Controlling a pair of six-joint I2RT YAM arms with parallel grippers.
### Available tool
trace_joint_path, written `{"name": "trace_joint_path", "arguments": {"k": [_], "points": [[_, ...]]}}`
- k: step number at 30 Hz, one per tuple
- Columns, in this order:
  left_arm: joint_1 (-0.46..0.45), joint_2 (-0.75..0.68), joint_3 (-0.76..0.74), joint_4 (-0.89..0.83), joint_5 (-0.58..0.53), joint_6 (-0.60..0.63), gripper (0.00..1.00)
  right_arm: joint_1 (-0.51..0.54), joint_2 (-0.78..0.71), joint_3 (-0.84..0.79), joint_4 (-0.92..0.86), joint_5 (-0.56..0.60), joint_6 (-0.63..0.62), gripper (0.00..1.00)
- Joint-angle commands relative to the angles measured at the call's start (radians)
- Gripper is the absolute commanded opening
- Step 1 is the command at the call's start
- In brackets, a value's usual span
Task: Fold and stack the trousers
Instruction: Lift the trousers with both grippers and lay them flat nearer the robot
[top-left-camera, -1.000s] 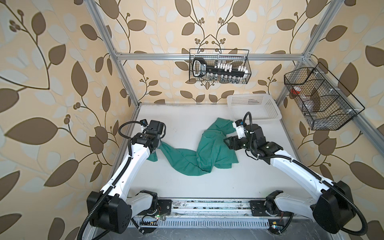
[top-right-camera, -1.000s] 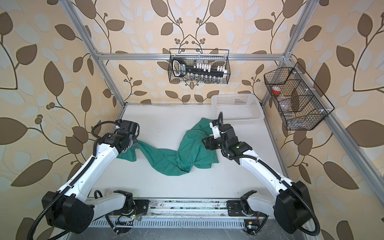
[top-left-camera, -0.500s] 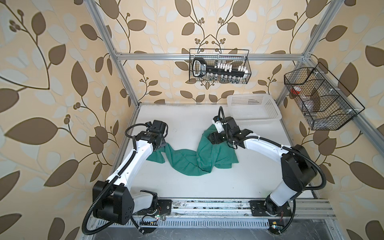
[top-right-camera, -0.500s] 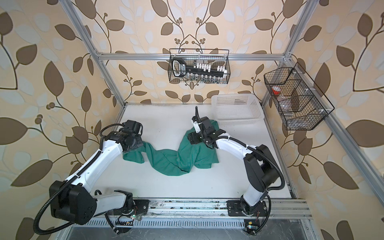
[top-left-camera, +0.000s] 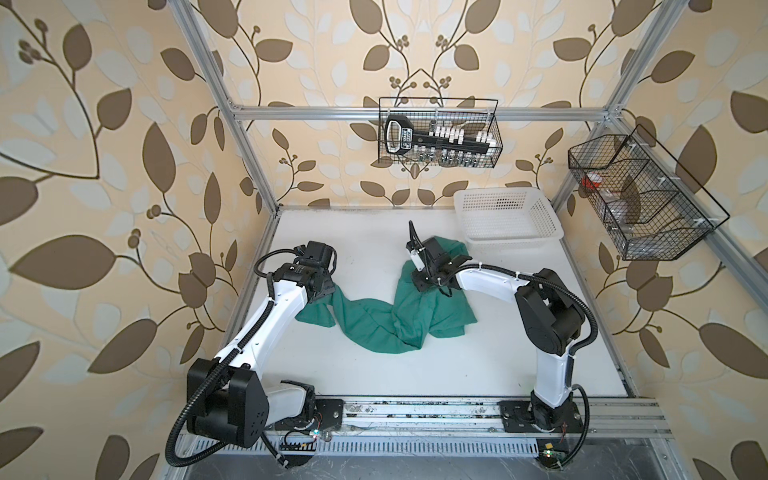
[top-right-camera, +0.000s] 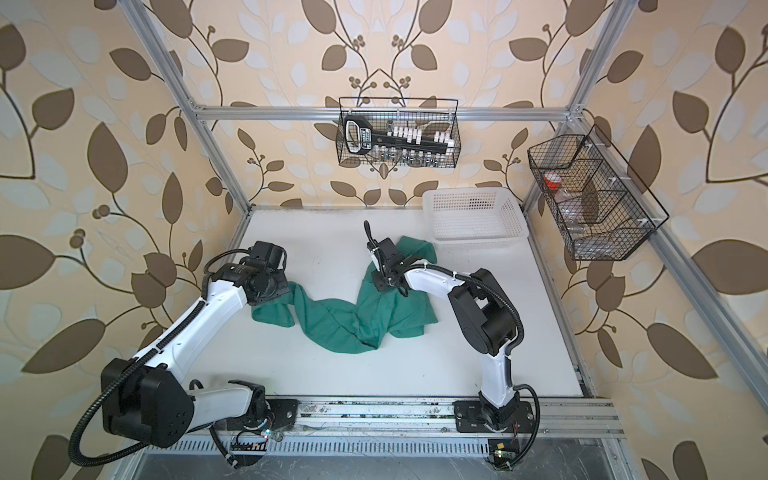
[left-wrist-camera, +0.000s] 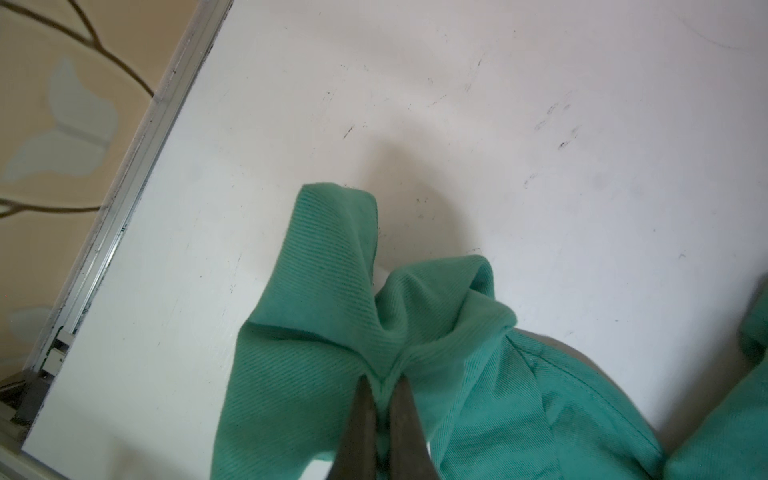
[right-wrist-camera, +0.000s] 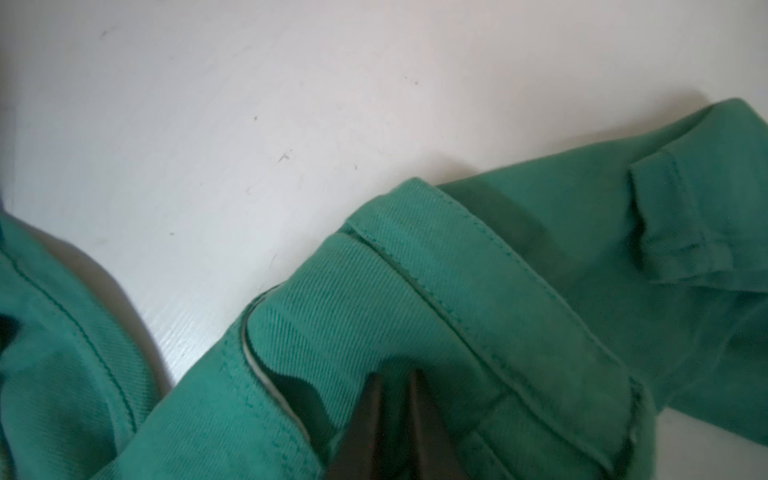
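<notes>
Pinching one end of the trousers (top-left-camera: 376, 322), the left gripper (left-wrist-camera: 380, 384) works at centre left in both top views. Its wrist view shows cloth puckered between the closed fingers (left-wrist-camera: 361, 419), likely so you can draw that end out straight. The trousers lie crumpled and unfolded across mid-frame on the table (top-left-camera: 353, 374). Right of centre, the right gripper (right-wrist-camera: 392, 376) is closing on cloth beside the waistband, probably to pull against the left. A basket (top-left-camera: 511, 245) sits upper right, just beside the cloth. From above, both arms hide their grip points. No button shows, and how the legs overlap is unclear.
</notes>
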Motion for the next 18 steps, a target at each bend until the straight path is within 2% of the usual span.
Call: {"name": "trace_joint_path", "arguments": {"k": [1, 10, 18], "points": [[0.008, -0.007, 0.000, 0.002, 0.007, -0.020, 0.00, -0.019, -0.084, 0.029, -0.030, 0.034, -0.010, 0.00], [0.007, -0.079, 0.096, -0.038, -0.100, -0.001, 0.00, -0.143, -0.398, 0.008, -0.017, -0.036, 0.021, 0.00], [0.008, -0.099, 0.274, -0.082, -0.257, 0.066, 0.00, -0.230, -0.681, -0.014, 0.012, -0.048, 0.001, 0.00]]}}
